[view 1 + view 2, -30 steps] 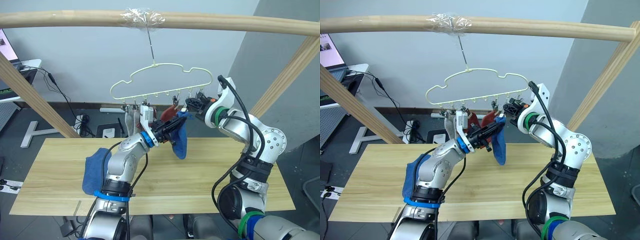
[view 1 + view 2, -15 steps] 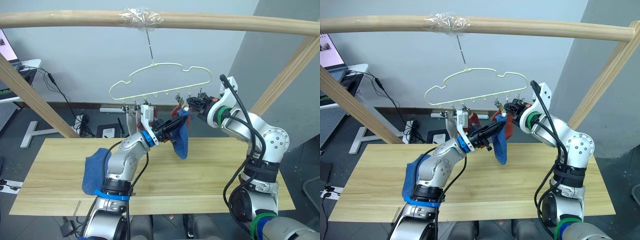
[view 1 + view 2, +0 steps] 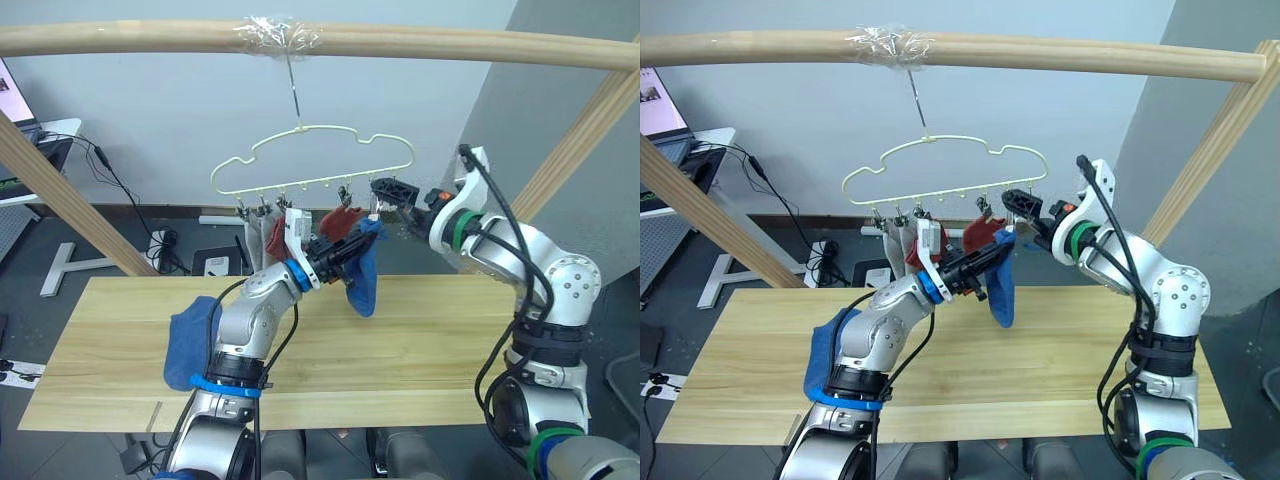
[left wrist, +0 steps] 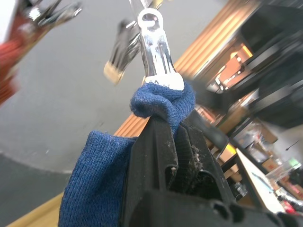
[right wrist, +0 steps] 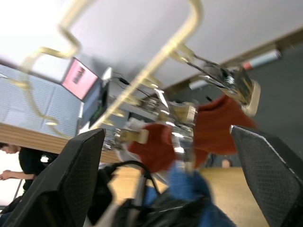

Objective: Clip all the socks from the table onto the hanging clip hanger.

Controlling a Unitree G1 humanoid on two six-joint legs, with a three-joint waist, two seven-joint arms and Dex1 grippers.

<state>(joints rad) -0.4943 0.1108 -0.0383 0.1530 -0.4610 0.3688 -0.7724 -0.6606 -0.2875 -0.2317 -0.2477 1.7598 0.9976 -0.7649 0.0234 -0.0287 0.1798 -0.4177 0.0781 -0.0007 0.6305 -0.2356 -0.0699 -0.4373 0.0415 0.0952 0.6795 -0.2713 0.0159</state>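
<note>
The pale clip hanger [image 3: 310,160] hangs by its hook from the wooden pole. A blue sock [image 3: 362,268] dangles below its right end, and a metal clip [image 4: 156,56] pinches the sock's top edge. My left gripper [image 3: 350,245] is shut on that sock just under the clip. My right gripper [image 3: 388,192] stands open to the right of the clip, apart from it, and its wide-apart fingers [image 5: 71,175] show in the right wrist view. Rust-red socks [image 3: 343,221] and a grey sock [image 3: 895,245] hang from other clips. A second blue sock [image 3: 190,340] lies on the table [image 3: 430,340] at the left.
A thick wooden pole frame [image 3: 450,45] spans overhead, with slanted legs at both sides. A desk with a screen [image 3: 12,95] and cables stands behind at the left. A grey partition [image 3: 580,70] rises at the right.
My right gripper has opened and stays close to the clip. The hanger has swung slightly left. The left gripper stays shut on the blue sock.
</note>
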